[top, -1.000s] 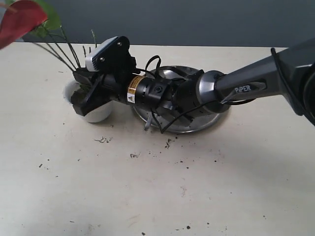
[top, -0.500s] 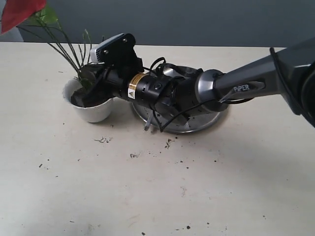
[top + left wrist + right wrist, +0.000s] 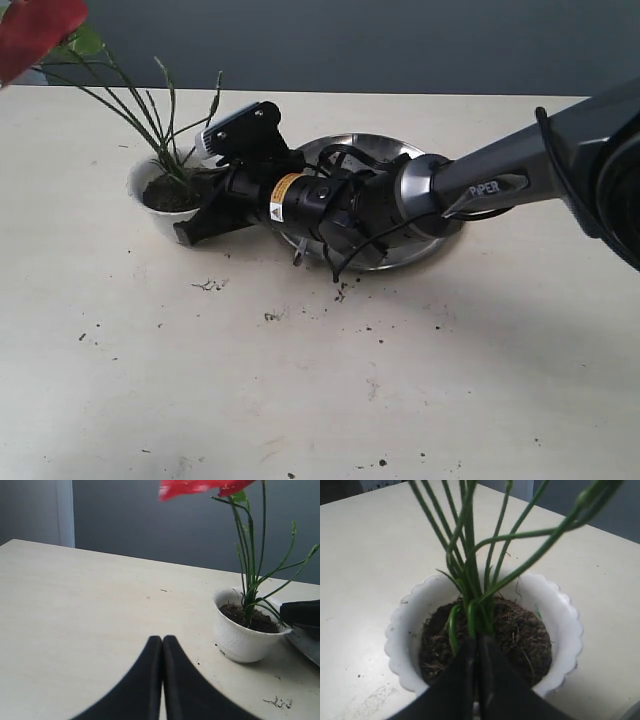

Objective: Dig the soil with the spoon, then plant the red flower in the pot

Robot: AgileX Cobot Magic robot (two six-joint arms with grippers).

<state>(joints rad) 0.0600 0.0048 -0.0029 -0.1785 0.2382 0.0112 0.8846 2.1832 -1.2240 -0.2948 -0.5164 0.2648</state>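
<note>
The red flower's bloom (image 3: 35, 30) sits at the top left, and its green stems (image 3: 165, 120) rise from the soil (image 3: 170, 193) in the white scalloped pot (image 3: 160, 222). The stems (image 3: 470, 555) stand free, with nothing holding them. My right gripper (image 3: 192, 234) reaches across and is shut and empty, its tips at the pot's right rim. In the right wrist view its jaws (image 3: 477, 641) point at the stems' base over the soil (image 3: 520, 630). My left gripper (image 3: 162, 639) is shut and empty over bare table, apart from the pot (image 3: 245, 640). The spoon's handle shows at the near edge of the steel plate.
A round steel plate (image 3: 425, 240) lies under the right arm, right of the pot. Soil crumbs (image 3: 340, 292) are scattered on the table in front of the plate. The right gripper's dark tip (image 3: 300, 612) shows beside the pot in the left wrist view.
The right gripper has drawn back out of the pot and come down to its right rim. The flower's stems now stand upright alone in the soil.
</note>
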